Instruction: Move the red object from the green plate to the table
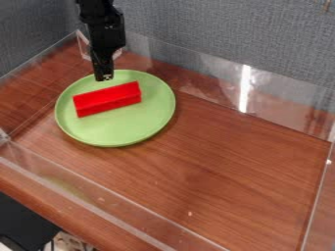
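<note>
The green plate (pixel 116 110) is taken as the landmark. Its far-left rim is crowded by the gripper (pixel 102 75), seen hanging there with jaws closed and nothing held. The plate's middle is occupied by the red object (pixel 106 98). To the plate's right and front, bare table (pixel 236 167) is offered. Passage is bounded all round by the clear acrylic walls (pixel 222 83), closest behind and left of the plate.

Arm above the gripper (pixel 102 75) cut off by top edge. Table (pixel 222 167) cropped at bottom and right. Gripper hides green plate (pixel 118 110) far rim.
</note>
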`<control>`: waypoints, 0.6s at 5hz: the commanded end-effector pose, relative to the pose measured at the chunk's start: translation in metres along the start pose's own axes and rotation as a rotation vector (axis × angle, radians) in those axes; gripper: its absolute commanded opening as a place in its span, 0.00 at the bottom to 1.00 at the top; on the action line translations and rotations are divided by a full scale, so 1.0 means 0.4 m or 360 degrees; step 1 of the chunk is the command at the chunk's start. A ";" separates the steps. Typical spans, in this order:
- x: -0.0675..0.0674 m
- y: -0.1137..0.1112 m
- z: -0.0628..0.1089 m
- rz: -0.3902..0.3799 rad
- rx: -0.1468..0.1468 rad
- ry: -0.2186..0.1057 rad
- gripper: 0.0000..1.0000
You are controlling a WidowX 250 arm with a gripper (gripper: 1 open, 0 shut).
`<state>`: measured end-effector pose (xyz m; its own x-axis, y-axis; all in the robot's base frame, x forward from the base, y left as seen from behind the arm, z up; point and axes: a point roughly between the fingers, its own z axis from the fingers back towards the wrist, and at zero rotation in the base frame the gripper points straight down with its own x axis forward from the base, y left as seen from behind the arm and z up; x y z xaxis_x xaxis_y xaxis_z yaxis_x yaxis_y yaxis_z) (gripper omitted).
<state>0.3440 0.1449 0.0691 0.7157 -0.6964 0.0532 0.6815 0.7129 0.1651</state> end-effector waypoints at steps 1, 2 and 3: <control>0.026 -0.037 0.042 -0.0027 0.0011 -0.0042 0.00; 0.033 -0.064 0.024 -0.0020 -0.0049 -0.0025 0.00; 0.002 -0.051 0.003 -0.0033 -0.0099 -0.0013 1.00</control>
<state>0.3218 0.1235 0.0489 0.6989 -0.7145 0.0317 0.7130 0.6995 0.0482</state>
